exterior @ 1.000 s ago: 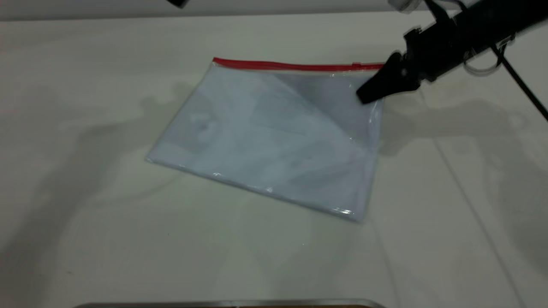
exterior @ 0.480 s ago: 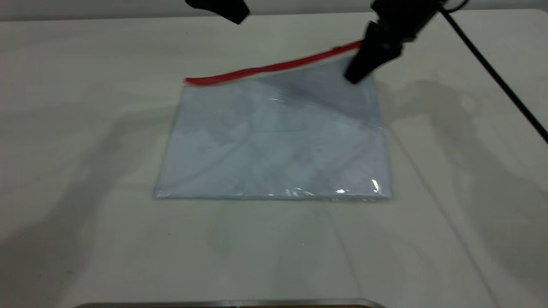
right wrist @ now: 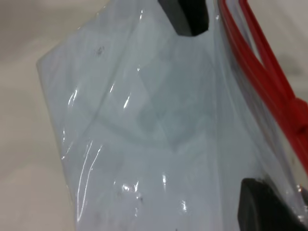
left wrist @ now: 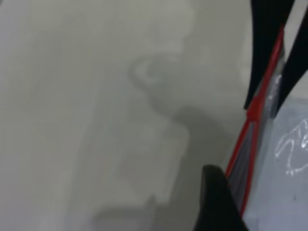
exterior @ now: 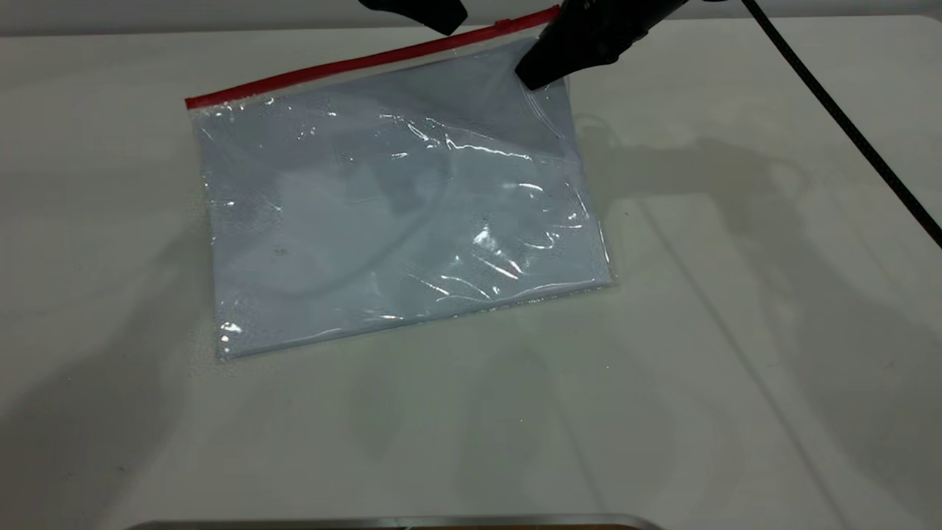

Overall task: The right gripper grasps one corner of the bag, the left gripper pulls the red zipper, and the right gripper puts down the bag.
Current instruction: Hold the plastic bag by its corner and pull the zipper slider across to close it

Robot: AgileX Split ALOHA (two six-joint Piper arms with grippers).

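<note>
- Table (exterior: 736, 412): a broad, pale off-white surface that fills nearly the whole exterior view; faint straight crease lines run diagonally across its right part.
- Shadows (exterior: 699, 177): soft grey patches lie on the table, to the right, at lower left, and along the near side.
- Metal edge (exterior: 397, 522): a thin grey strip at the bottom border of the exterior view.
- Back wall (exterior: 184, 15): a lighter grey band beyond the table's far edge.
</note>
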